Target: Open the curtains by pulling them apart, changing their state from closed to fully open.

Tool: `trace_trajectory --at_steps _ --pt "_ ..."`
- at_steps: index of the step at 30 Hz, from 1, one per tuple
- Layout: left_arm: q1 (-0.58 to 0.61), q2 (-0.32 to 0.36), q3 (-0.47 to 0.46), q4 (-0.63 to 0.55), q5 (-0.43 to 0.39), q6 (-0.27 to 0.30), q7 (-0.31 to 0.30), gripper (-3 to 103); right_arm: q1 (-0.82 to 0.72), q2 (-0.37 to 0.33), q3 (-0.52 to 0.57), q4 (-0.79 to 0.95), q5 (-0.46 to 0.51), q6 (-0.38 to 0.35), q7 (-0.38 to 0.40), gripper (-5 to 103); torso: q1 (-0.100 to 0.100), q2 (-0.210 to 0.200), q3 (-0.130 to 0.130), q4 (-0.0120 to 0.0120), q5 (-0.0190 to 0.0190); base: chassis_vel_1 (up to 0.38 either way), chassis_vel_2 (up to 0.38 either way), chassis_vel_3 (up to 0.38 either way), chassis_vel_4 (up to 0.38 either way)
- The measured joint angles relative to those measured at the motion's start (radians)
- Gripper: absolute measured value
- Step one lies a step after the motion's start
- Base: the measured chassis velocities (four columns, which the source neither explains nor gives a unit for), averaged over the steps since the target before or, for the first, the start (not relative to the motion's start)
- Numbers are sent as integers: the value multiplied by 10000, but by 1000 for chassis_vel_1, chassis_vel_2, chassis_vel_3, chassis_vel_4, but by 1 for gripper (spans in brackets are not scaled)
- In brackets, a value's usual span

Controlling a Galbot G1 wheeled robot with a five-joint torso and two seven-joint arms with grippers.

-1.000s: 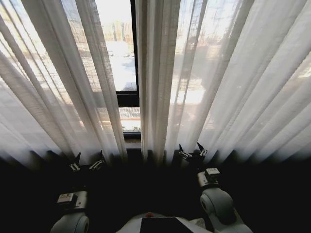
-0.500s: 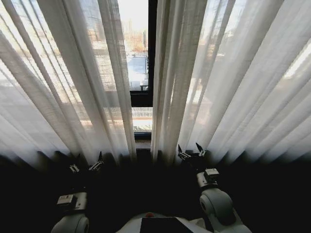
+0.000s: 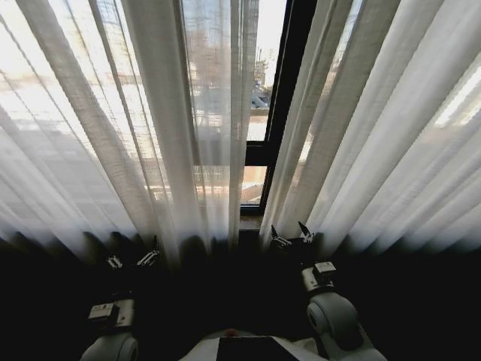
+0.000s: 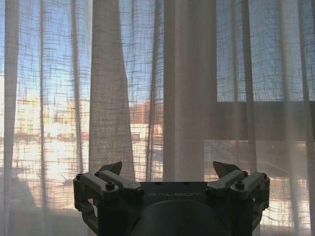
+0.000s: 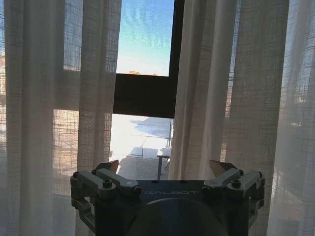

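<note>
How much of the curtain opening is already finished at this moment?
Little is done: only a narrow gap shows between the left curtain panel and the right curtain panel, with the black window frame in it. In hand: the left tool and right tool are both open, low before the fabric, gripping nothing. Left: grasping the panels and pulling them fully apart.

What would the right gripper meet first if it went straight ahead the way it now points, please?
Probably the gap between the curtains: the open right gripper faces the window frame through it, with curtain edges close on both sides. Depth is unclear, so a fold might brush a finger first.
</note>
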Motion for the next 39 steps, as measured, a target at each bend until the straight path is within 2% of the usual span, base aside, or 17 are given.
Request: trace_trajectory --at_steps 2,17,22,27,28,31,36,39 --pt "3 -34 3 -1 11 -4 4 100 22 -17 -5 -41 0 23 1 100 -3 0 1 0 8 -61 -8 47 -1" --pt "1 -119 28 -32 75 -5 17 100 50 -23 87 -136 74 228 -133 100 3 -4 4 1 -3 -118 104 114 -100" --pt "1 -130 26 -80 194 24 22 100 230 -243 119 -198 494 163 -168 100 9 -7 5 1 0 -46 43 57 -34" --pt "-23 -147 23 -7 501 66 23 100 755 -769 250 -522 1775 -547 -158 100 -9 3 -2 0 -1 0 0 0 0" --pt "-23 -147 23 -7 501 66 23 100 755 -769 250 -522 1775 -547 -158 100 -9 3 -2 0 -1 0 0 0 0" --pt "-17 -192 37 -55 485 210 23 100 1326 -1096 99 -711 2794 -1171 -22 100 -9 3 -2 -2 0 0 0 0 0" --pt "-84 -357 77 0 482 240 38 100 2588 -1428 -333 -1419 3672 -1562 384 100 -1 -2 2 5 0 0 0 0 0" --pt "-91 -453 89 39 482 213 43 100 3040 -1512 -542 -1780 3813 -1578 544 100 1 -2 3 1 1 0 0 0 0"
